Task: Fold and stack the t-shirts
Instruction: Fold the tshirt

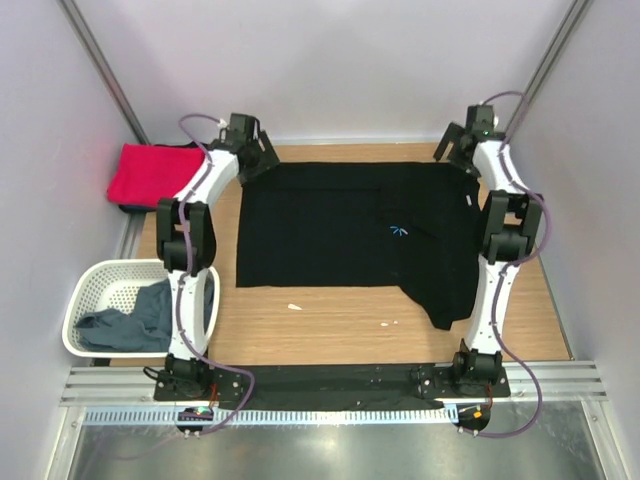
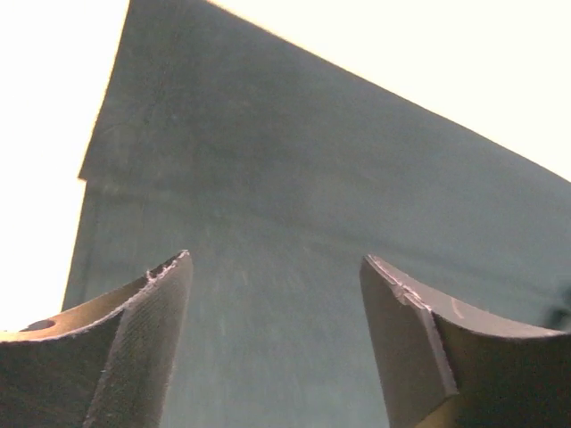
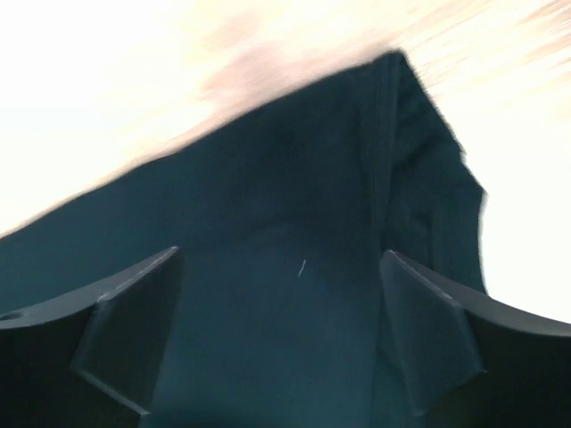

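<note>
Three tees on my screens. The black tee (image 1: 330,230) lies spread on the table (image 1: 330,330), filling most of the far half. Its left part is flat and square-edged. Its right part is doubled over, with a flap running toward the near side by the right arm. A small light-blue mark (image 1: 398,231) shows right of its middle.

The red tee (image 1: 150,175) sits folded at the far left, on the table's corner and well apart from the black one. The grey tee (image 1: 135,320) is bunched in the basket (image 1: 92,290) at the near left, beside the left arm.

I have the left gripper (image 1: 252,150) over the black tee's far-left corner. On its wrist view the jaws stand wide apart with only dark cloth showing beyond the gap (image 2: 277,263), and nothing is pinched between the fingers (image 2: 143,343).

The right gripper (image 1: 456,150) is over the far-right corner. Its wrist view is blurred, but the jaws are clearly spread (image 3: 281,259) above the black cloth and gripping nothing.

Two small white scraps (image 1: 295,306) lie on the bare wood near the tee's near edge.
</note>
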Robot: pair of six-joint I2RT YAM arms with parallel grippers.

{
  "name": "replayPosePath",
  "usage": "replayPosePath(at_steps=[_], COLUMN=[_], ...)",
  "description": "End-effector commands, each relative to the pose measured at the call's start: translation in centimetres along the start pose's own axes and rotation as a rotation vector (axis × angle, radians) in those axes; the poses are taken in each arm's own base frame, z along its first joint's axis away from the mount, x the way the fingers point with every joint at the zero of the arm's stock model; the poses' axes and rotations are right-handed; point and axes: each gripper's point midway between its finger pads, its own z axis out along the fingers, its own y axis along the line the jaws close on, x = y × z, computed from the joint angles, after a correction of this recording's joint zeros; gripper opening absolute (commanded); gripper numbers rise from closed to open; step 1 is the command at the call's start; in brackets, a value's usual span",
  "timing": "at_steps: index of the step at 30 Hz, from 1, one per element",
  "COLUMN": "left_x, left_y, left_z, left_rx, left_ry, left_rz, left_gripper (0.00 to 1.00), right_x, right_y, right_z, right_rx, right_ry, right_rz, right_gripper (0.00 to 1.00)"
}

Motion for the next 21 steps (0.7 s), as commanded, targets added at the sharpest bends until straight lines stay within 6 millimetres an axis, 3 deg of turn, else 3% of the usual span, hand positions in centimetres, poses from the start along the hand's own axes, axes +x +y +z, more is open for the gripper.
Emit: replayPosePath(at_steps=[1, 2, 3, 4, 5, 6, 7, 8, 9, 10, 11, 13, 14, 15, 16, 17, 19, 20, 21], left_x=[-5.8, -6.3, -5.6, -3.7, -3.3, -2.3, -1.1, 1.6, 2.8, 4.8, 7.5, 10.6, 12.7, 14.4, 15.7, 17.7, 19.9, 22.2, 22.2], left_y=[-4.5, -5.3, -4.9, -3.7, -3.7, -3.2, -2.8, -1.2, -0.4, 0.5, 1.8, 3.0, 2.5, 3.0, 2.3, 1.0, -0.7, -2.5, -4.5], left_z=[-11.8, -14.9, -16.2, -16.2, -19.2, -20.1, -20.9, -22.2, -22.7, -23.2, -23.8, -24.5, -25.1, -25.5, -25.8, -26.4, -26.5, -27.0, -27.4], left_rx=[0.176, 0.213, 0.209, 0.183, 0.204, 0.199, 0.198, 0.178, 0.162, 0.144, 0.132, 0.117, 0.135, 0.135, 0.157, 0.182, 0.202, 0.238, 0.280], left_ry=[-0.155, -0.178, -0.163, -0.121, -0.137, -0.125, -0.112, -0.083, -0.072, -0.044, -0.011, 0.024, 0.052, 0.059, 0.075, 0.090, 0.116, 0.153, 0.130], left_rz=[0.071, 0.066, 0.052, 0.031, -0.006, -0.029, -0.047, -0.095, -0.122, -0.142, -0.187, -0.213, -0.191, -0.195, -0.172, -0.119, -0.097, -0.049, -0.052], left_gripper=[0.80, 0.81, 0.83, 0.83, 0.84, 0.84, 0.84, 0.83, 0.83, 0.82, 0.81, 0.80, 0.79, 0.80, 0.80, 0.80, 0.79, 0.80, 0.80], right_x=[-9.4, -9.7, -9.0, -8.3, -5.9, -5.7, -4.5, -0.8, 0.8, 1.7, 5.6, 8.3, 11.6, 13.0, 14.0, 16.5, 18.0, 19.5, 20.1], right_y=[3.0, 2.8, 2.4, 2.0, 0.8, 0.2, -0.4, -2.0, -2.5, -2.8, -3.8, -4.6, -5.8, -6.5, -7.0, -8.2, -9.8, -10.6, -10.9], right_z=[-14.1, -17.3, -18.5, -19.7, -19.9, -22.8, -23.9, -23.3, -24.0, -26.4, -25.8, -28.1, -27.8, -28.1, -29.1, -29.0, -29.5, -29.5, -29.5], right_rx=[-0.129, -0.137, -0.130, -0.124, -0.083, -0.083, -0.069, -0.015, -0.009, -0.027, -0.005, -0.017, 0.017, 0.034, 0.038, 0.090, 0.164, 0.198, 0.212], right_ry=[-0.264, -0.290, -0.276, -0.270, -0.217, -0.243, -0.231, -0.143, -0.114, -0.128, -0.035, -0.030, 0.037, 0.057, 0.050, 0.113, 0.130, 0.170, 0.180], right_rz=[0.009, 0.020, 0.031, 0.044, 0.049, 0.076, 0.091, 0.099, 0.116, 0.144, 0.148, 0.180, 0.184, 0.189, 0.203, 0.204, 0.221, 0.216, 0.213], right_gripper=[1.00, 1.00, 1.00, 1.00, 1.00, 0.99, 1.00, 1.00, 1.00, 1.00, 1.00, 1.00, 1.00, 0.99, 1.00, 0.99, 1.00, 1.00, 0.99])
